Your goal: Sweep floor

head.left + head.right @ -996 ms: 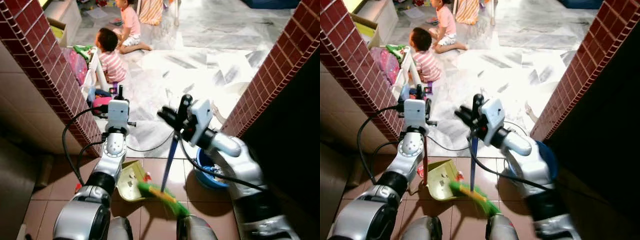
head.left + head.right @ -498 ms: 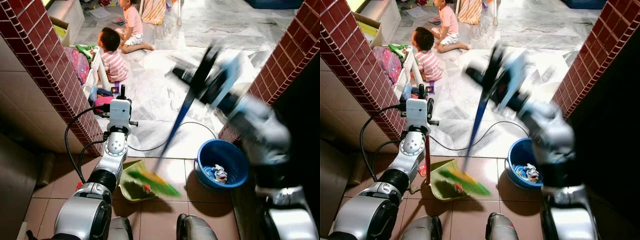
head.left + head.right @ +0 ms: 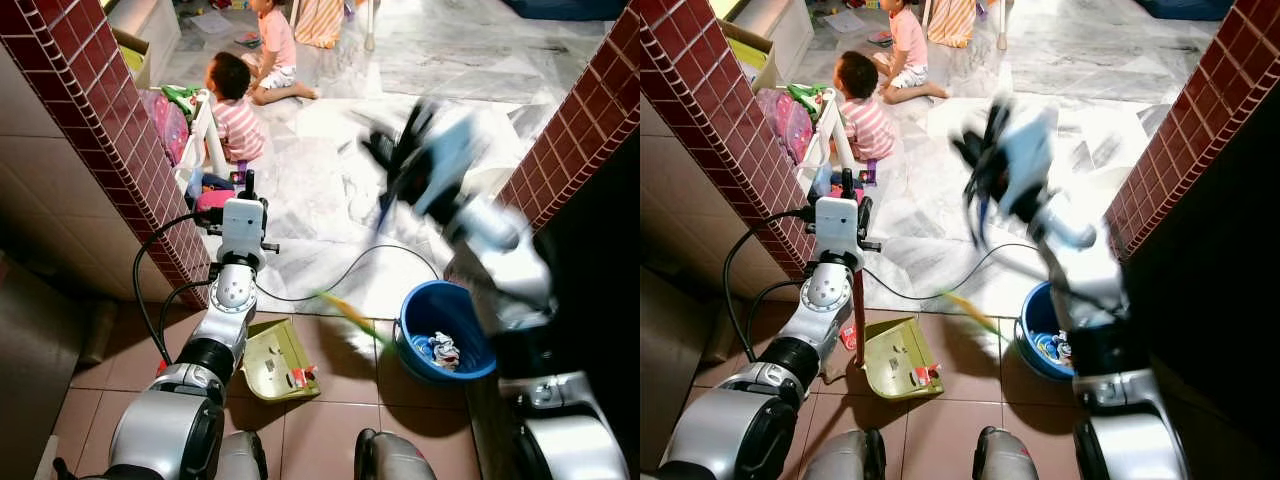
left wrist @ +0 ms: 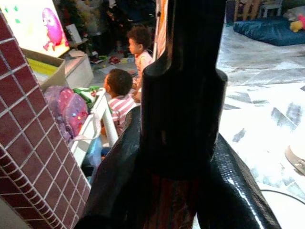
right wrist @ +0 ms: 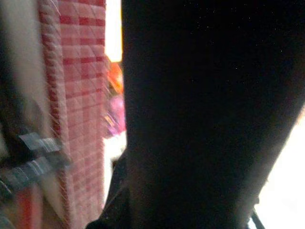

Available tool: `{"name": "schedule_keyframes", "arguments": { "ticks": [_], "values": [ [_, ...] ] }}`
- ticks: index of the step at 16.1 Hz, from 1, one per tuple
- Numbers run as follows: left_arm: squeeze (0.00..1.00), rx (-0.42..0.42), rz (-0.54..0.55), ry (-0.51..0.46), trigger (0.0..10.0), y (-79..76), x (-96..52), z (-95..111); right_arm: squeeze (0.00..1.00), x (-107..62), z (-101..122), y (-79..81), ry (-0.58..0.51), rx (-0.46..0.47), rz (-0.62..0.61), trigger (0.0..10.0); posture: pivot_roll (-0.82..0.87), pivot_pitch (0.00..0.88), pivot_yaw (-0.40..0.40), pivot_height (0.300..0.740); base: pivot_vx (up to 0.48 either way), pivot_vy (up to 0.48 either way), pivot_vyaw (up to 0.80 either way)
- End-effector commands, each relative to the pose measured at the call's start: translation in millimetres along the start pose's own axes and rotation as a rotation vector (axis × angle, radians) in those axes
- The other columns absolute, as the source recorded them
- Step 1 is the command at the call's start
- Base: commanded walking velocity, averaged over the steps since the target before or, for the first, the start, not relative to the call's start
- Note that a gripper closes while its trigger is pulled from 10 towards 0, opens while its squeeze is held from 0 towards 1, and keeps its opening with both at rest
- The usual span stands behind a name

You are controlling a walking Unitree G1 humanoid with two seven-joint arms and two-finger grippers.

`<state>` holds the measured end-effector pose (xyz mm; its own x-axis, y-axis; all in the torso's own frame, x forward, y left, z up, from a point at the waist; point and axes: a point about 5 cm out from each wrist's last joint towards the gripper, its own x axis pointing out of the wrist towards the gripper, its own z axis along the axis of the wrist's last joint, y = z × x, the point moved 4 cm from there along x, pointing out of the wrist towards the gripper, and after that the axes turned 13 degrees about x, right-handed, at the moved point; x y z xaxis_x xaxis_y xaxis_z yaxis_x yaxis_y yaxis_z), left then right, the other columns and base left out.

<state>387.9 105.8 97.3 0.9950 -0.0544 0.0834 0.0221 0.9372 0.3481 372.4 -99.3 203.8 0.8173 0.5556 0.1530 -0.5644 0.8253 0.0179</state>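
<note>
Two brick pillars (image 3: 100,120) frame the doorway. Left gripper (image 3: 243,188) clasps the dustpan (image 3: 275,358) handle; blurred right gripper (image 3: 400,160) clamps the broom (image 3: 345,310), bristles lifted beside the blue bucket (image 3: 445,325).

Red brick pillars (image 3: 95,110) are framing a doorway at the left and right edges. Terracotta floor tiles (image 3: 330,430) are filling the lower frame, and white marble floor (image 3: 450,70) is stretching beyond (glaring brightly mid-frame). Two children (image 3: 238,105) are sitting upper left.

Motion-blurred right gripper (image 3: 400,160) and broom (image 3: 350,312); grip indiscernible.
</note>
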Motion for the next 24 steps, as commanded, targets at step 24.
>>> {"name": "schedule_keyframes", "arguments": {
  "ticks": [24],
  "values": [
    [0.00, -0.331, -0.142, 0.122, 10.0, -20.3, 2.4, -10.7, 0.00, 13.7, 88.7, -23.5, -0.408, 0.123, -0.259, 10.0, -0.17, 0.108, 0.021, 0.740, 0.000, 0.000, 0.00]
  ]
}}
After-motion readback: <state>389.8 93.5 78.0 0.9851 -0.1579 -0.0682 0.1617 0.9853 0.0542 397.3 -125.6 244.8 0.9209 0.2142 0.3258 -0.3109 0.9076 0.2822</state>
